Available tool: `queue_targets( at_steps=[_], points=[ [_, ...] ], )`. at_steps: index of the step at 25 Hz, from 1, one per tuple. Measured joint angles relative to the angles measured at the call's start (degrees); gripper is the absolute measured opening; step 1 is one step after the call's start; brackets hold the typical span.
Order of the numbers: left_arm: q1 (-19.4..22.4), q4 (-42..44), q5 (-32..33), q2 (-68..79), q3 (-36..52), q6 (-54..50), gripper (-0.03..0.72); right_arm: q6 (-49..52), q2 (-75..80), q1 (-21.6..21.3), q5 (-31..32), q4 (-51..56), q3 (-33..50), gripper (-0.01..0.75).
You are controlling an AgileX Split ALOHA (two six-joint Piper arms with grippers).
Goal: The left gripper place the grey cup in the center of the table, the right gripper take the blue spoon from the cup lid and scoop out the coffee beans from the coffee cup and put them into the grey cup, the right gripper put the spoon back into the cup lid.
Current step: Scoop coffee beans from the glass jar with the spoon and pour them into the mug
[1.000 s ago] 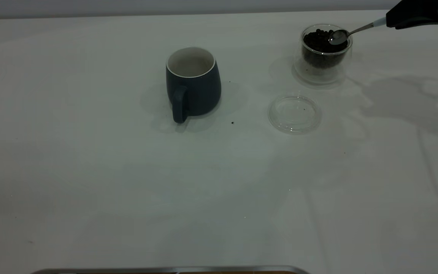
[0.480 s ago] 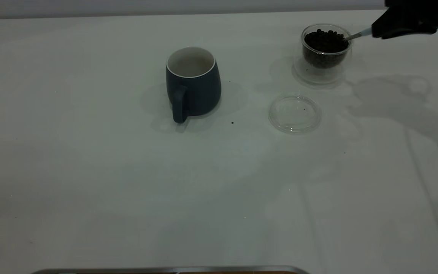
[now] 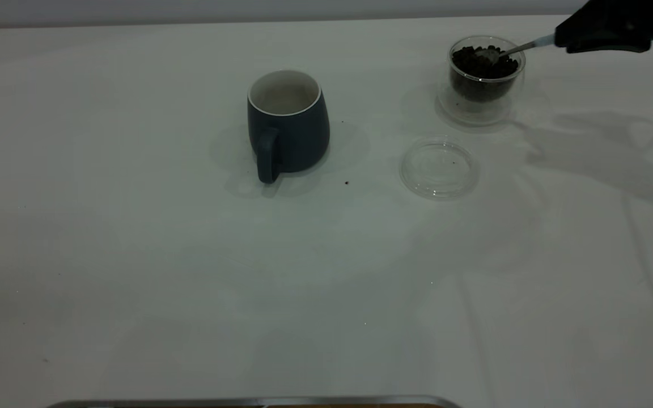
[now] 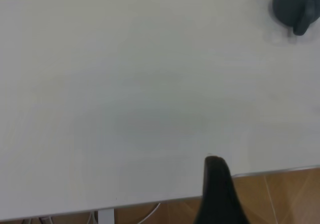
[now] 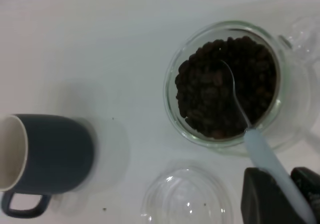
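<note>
Nearest to me, along the table's [image 3: 134, 272] front edge, I see a thin strip of metal [image 3: 253, 402]. My left gripper [image 4: 216, 194] sits parked off the near edge of the table, well away from everything; only one dark finger shows in its wrist view, so I cannot tell whether it is spread or closed.

Moving back, the cup lid [image 3: 439, 169] lies flat on the table right of centre, with nothing in it. To its left, well apart, the grey cup [image 3: 287, 122] stands upright around the middle of the table, handle turned toward the near side, white interior showing. A tiny dark speck [image 3: 347, 183] rests on the table between the cup and the lid.

Farther back and right, beyond the lid, stands the coffee cup [image 3: 484, 76], filled with coffee beans [image 3: 476, 67]. My right gripper [image 3: 573, 38] hangs at the far right, just beside the coffee cup and above its rim level. It is pinching the pale handle of the blue spoon [image 3: 516, 48], fingers [image 5: 265, 196] pressed on either side of it. From the gripper the spoon slants left and down across the glass rim, and its metal bowl lies in the top of the bean heap, partly among the beans. The gripper itself stays outside the cup, to its right, not touching the glass.
</note>
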Motion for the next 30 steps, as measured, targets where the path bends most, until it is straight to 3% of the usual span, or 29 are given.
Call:
queue_targets(
  at_steps=[7,14,26,30],
  points=[
    [0.0,0.0,0.0,0.0,0.0,0.0,0.568,0.6,4.3,-4.3,9.1,3.8,0.0,0.113],
    [0.0,0.0,0.0,0.0,0.0,0.0,0.568,1.6,5.7,-5.2,13.7,6.7,-0.1,0.113],
    [0.0,0.0,0.0,0.0,0.0,-0.1,0.568,6.1,5.7,-5.2,13.8,7.0,-0.1,0.113],
    [0.0,0.0,0.0,0.0,0.0,-0.1,0.568,5.3,5.7,-5.2,10.5,7.0,-0.1,0.113]
  ],
)
